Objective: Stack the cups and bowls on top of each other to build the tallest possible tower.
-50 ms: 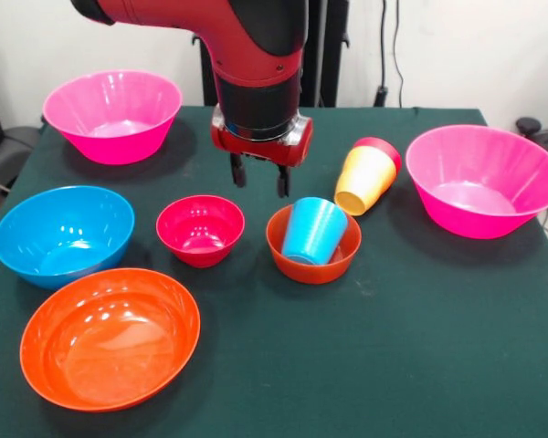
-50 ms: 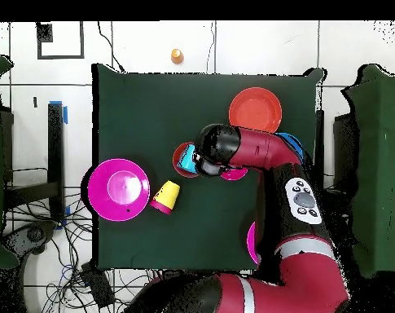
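Green table (image 1: 420, 365), we note gripper (image 1: 258, 179) hanging empty, fingers apart, above and behind small bowls; blue cup (image 1: 312, 230) tilted inside small orange bowl (image 1: 333, 265); crimson bowl (image 1: 200, 230) beside it; yellow cup (image 1: 365, 180) lying sideways, nested over red cup (image 1: 384, 146), near right pink bowl (image 1: 484, 181).

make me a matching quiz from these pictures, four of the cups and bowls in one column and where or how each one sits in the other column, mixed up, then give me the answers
Things:
1. blue cup
2. yellow cup
3. small crimson bowl
4. wide orange bowl

States:
A. lying on its side on the table, nested with a red cup
B. upright and empty, below the gripper
C. tilted inside the small orange bowl
D. at the table's front corner in the front view, beside the blue bowl

Pairs: 1-C, 2-A, 3-B, 4-D
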`<state>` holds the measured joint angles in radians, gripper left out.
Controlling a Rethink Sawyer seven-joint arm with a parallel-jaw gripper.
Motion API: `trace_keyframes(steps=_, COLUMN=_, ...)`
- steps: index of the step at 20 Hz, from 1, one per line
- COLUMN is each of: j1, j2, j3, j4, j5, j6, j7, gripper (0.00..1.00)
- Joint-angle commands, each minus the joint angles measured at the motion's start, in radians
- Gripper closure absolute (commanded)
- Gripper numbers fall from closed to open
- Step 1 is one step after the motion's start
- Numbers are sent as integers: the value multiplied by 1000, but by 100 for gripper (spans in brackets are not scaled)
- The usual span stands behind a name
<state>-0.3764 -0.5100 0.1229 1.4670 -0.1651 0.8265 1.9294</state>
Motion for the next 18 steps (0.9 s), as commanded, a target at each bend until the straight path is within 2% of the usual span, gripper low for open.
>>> trace_keyframes(steps=1, j1=-1, j2=65, j3=56, j4=-19, j5=-96, j6=-114, j7=-64, gripper=0)
trace_keyframes(steps=11, j1=-14, j2=120, j3=73, j4=-22, j5=-94, j6=-204, j7=-57, gripper=0)
trace_keyframes(steps=18, j1=-7, j2=104, j3=65, j4=-14, j5=-87, j6=-174, j7=-58, gripper=0)
